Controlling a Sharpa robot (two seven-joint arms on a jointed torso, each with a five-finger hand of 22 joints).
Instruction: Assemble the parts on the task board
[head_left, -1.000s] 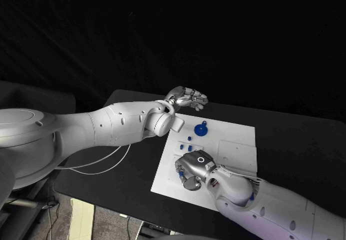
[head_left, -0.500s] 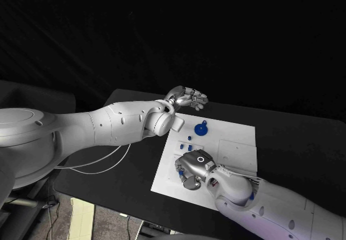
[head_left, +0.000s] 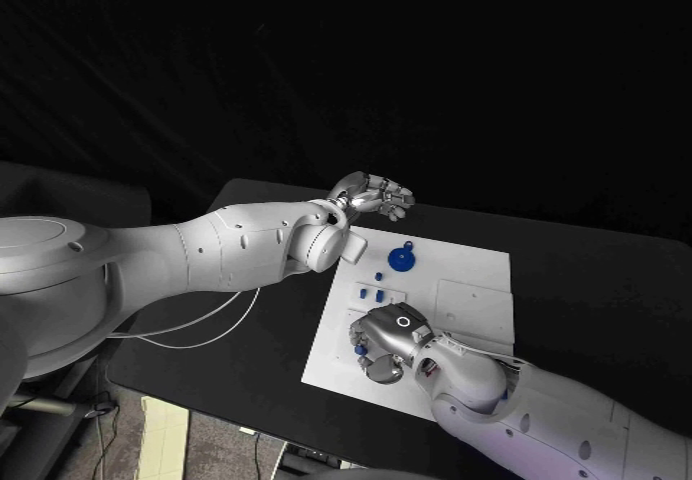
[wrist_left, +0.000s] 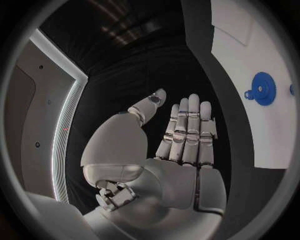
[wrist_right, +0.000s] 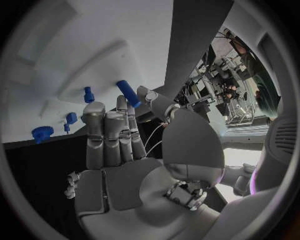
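Your right hand (head_left: 382, 343) sits over the near left part of the white board (head_left: 469, 300). In the right wrist view its fingers (wrist_right: 109, 130) are stretched out side by side, and a blue peg (wrist_right: 128, 93) lies at the fingertips beside the thumb; you cannot tell from these frames whether the peg is pinched or only touched. Your left hand (head_left: 375, 196) hangs beyond the board's far left corner, over the black table (head_left: 606, 270), fingers straight and close together, thumb apart, holding nothing. A blue gear (head_left: 402, 260) lies on the far part of the board, well apart from the right hand. Between the gear and the right hand stand a few small blue pieces (head_left: 372, 295).
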